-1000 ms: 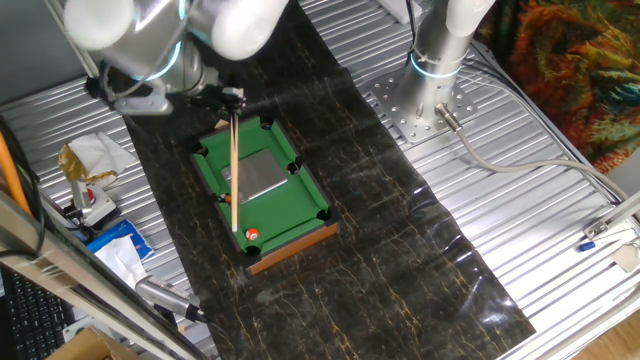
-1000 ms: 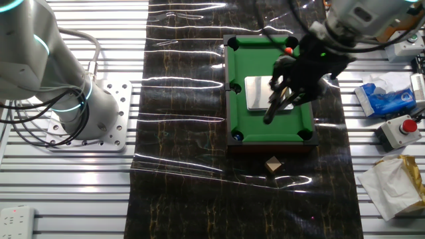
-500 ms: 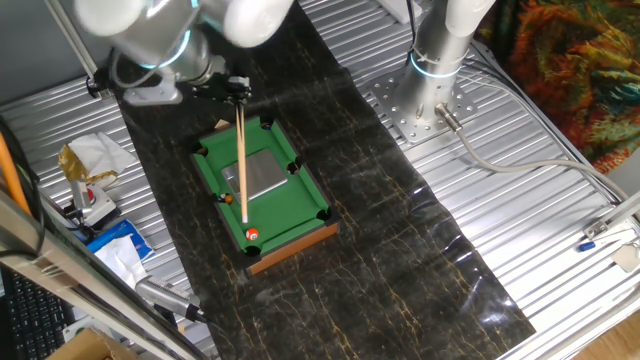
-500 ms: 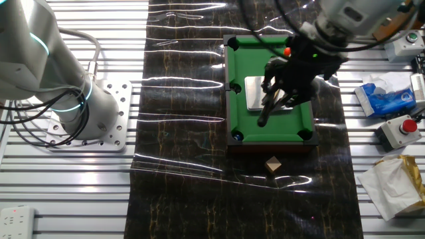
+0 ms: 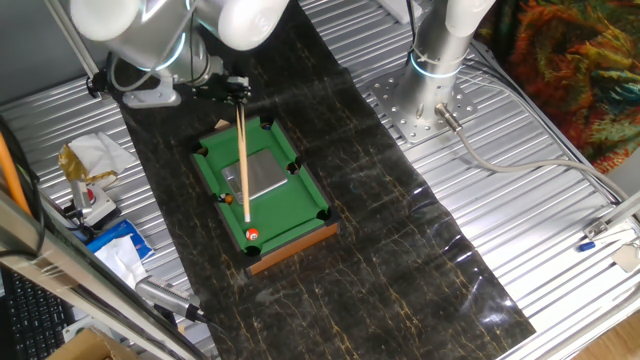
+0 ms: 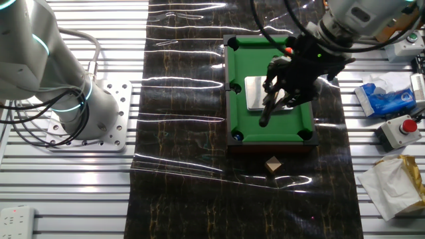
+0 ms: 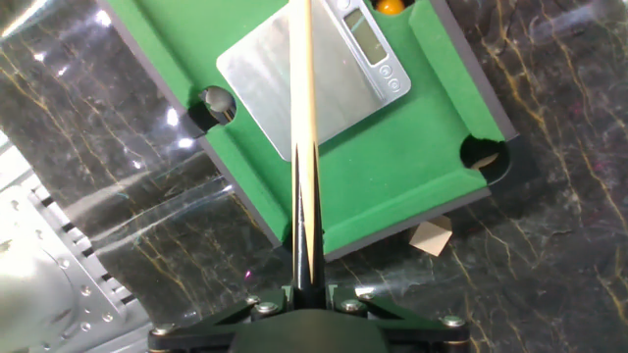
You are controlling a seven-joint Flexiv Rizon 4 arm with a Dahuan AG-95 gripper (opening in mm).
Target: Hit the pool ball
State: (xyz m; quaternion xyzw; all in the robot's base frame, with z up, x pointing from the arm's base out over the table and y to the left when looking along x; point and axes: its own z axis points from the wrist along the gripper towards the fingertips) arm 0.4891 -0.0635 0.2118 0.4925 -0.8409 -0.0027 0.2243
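The claw (image 7: 305, 284) is seen clamped on a cue (image 5: 242, 165) — the pool ball (image 5: 252, 235) lies at the cue's far tip, well apart from the claw, on the green table (image 5: 300, 195).

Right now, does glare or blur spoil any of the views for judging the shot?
The other fixed view: white glare streaks on the black sheet. Hand view: the silver scale shines bright, the cue is sharp, the gripper base is dark. One fixed view: evenly lit, the pool ball is clear.

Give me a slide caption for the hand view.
Gripper holds a cue stick along the mini pool table, over a silver scale.
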